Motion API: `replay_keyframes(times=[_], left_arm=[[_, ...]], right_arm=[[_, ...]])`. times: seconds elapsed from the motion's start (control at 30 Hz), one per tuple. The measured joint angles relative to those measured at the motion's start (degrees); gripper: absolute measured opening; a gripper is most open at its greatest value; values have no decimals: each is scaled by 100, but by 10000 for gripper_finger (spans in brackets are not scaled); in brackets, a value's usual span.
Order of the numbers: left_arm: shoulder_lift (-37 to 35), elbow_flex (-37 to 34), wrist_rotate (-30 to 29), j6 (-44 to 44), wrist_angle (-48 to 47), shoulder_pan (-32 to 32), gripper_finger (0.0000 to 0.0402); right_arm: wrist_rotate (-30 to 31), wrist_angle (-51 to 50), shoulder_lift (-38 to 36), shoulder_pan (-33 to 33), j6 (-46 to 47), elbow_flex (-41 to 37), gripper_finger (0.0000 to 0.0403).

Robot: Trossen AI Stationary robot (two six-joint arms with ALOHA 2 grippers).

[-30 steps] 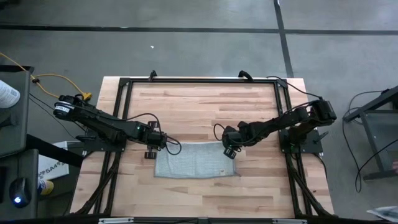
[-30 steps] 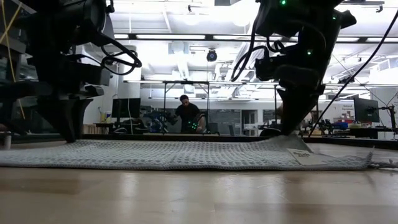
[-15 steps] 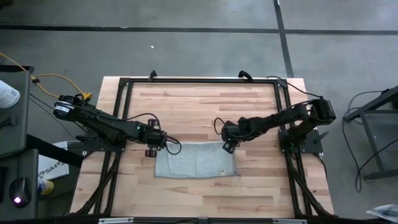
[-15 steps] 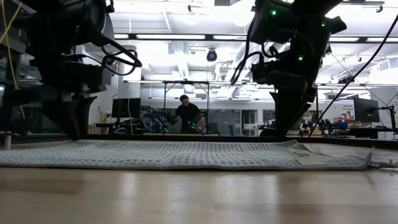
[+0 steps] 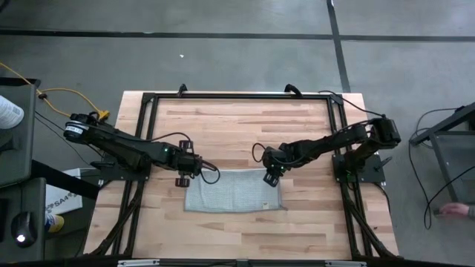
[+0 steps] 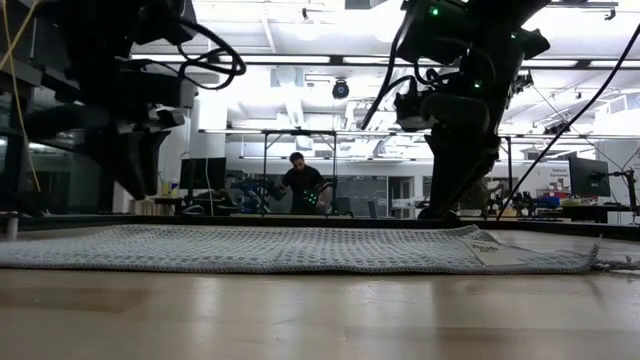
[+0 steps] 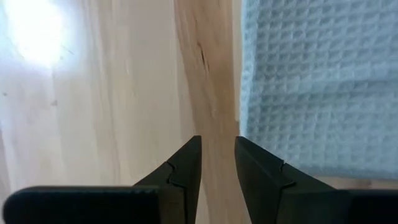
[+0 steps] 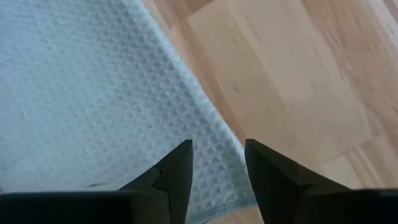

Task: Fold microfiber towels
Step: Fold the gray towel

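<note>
Light grey towel [image 5: 234, 190] flat on wooden counter [image 5: 237, 122], slightly toward 6 o'clock of counter centre in high view. Waffle weave unreadable from above; clear only in both wrist views. White label at towel edge toward 5 o'clock [image 6: 492, 250], small in high view, lettering illegible.

Left gripper [image 5: 187, 169] just off towel corner at 10 o'clock. Jaws apart by a narrow gap, empty; bare wood visible between fingers [image 7: 183, 174] in left wrist view, towel edge [image 7: 317, 87] beside them, not between. Contact with cloth: none visible.

Right gripper [image 5: 272, 172] over towel corner at 2 o'clock. Jaws apart, empty; cloth [image 8: 93, 99] seen below and between fingers [image 8: 177, 174] in right wrist view, lying flat, not pinched. Height above cloth not determinable from wrist view; low view shows right gripper [image 6: 455, 205] clear of towel [image 6: 290, 250].

Low view: upper arm bodies cut off at frame top; left gripper [image 6: 135, 185] a dark silhouette, jaws not distinguishable. Person [image 6: 302, 185] in room beyond counter, seen only here. Black frame [image 5: 237, 96] around counter and yellow cable [image 5: 63, 95] at 10 o'clock, high and low views.
</note>
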Motion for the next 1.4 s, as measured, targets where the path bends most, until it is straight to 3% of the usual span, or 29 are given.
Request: replay_keyframes(times=[0.4,0.73,0.97,1.17,1.4], left_arm=[[-15,27,1134,-796,-221,-83,95],[-13,27,1150,-1174,463,-966,95],[-13,27,1088,-1263,670,-1141,95],[7,9,863,-1239,601,-1137,95],[9,-491,1095,-1300,1201,-1137,95]], right_arm=[[-132,26,0,657,455,0,125],[-221,642,0,1177,909,0,125],[-217,735,0,1206,1120,0,123],[-344,731,0,1206,1216,0,76],[-361,729,0,1210,1207,0,8]])
